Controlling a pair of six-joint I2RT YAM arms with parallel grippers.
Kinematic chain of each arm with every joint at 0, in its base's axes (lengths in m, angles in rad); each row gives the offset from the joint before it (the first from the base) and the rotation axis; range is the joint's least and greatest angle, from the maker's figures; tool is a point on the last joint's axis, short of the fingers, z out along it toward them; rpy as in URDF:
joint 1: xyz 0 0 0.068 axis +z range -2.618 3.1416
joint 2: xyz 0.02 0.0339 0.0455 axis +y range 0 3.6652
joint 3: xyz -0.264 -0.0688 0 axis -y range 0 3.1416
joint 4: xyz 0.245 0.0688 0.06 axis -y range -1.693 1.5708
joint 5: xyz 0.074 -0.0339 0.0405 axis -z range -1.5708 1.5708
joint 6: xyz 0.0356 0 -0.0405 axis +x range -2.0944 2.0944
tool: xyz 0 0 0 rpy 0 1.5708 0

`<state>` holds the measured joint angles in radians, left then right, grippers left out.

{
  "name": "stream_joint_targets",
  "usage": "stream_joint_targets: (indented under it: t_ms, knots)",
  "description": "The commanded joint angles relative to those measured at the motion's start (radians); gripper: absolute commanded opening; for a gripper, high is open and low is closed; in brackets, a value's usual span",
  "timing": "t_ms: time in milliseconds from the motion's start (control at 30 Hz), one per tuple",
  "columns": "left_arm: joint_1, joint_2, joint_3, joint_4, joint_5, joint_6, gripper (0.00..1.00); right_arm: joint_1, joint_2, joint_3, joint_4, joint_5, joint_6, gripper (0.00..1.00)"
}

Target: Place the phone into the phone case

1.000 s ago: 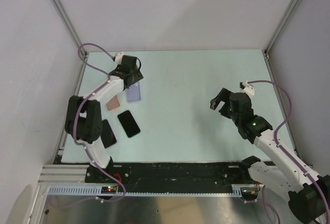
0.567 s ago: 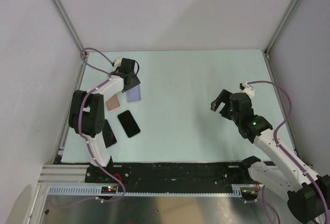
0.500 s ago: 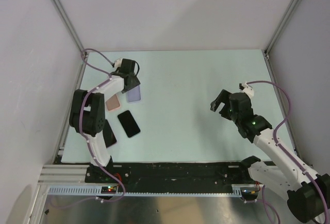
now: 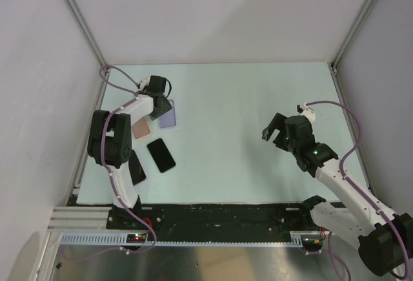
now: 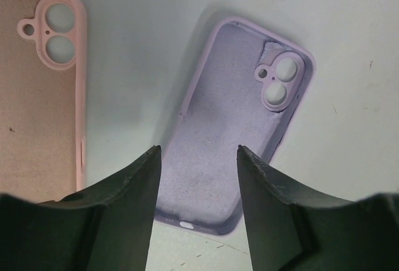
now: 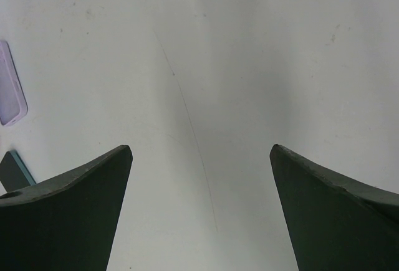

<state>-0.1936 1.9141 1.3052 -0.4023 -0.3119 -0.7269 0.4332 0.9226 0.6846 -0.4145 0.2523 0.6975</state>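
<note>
Salmon-pink phone case (image 4: 142,128) is lying flat on the pale desk (image 4: 245,100) over on the far left side, hollow side up, so you can see the fuzzy lining and the two round camera holes in one corner. It's got nothing in it. The phone (image 4: 161,155) is a black glossy slab lying flat on its own just beside the case, on the side nearer the arm bases, and as far as I can tell the two aren't touching. A second dark phone (image 4: 136,166) sits a little further left of that one, right up against the left arm and partly hidden by it. On the other side of the pink case is a lavender case (image 4: 168,117), also inside up, close by but with a strip of bare desk between them. The left hand (image 5: 197,152) hangs right over that lavender one, fingers (image 5: 128,215) partly spread and pinching nothing, with the purple lining showing in the gap. The right hand (image 6: 199,152) is well apart from all of this on the right side of the desk, spread wide over bare surface and holding nothing.
</note>
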Motion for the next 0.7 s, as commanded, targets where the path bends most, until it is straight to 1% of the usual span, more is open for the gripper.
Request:
stream_joint_targets:
  t_ms: [0, 267, 533, 600, 667]
  knots:
    - [0.005, 0.019, 0.013, -0.013, 0.015, -0.031, 0.56, -0.005, 0.007, 0.004, 0.005, -0.004, -0.013, 0.99]
    - [0.01, 0.04, -0.007, -0.038, 0.045, -0.128, 0.52, -0.006, 0.01, 0.004, -0.004, -0.007, -0.021, 1.0]
    - [0.013, 0.009, -0.038, -0.041, 0.048, -0.144, 0.47, -0.015, 0.01, 0.003, -0.012, -0.014, -0.029, 0.99]
    - [0.013, -0.017, -0.052, -0.045, 0.038, -0.145, 0.49, -0.015, 0.009, 0.0, -0.011, -0.019, -0.028, 0.99]
    - [0.013, -0.037, -0.059, -0.046, 0.027, -0.137, 0.56, -0.015, 0.007, -0.004, -0.009, -0.021, -0.027, 1.0]
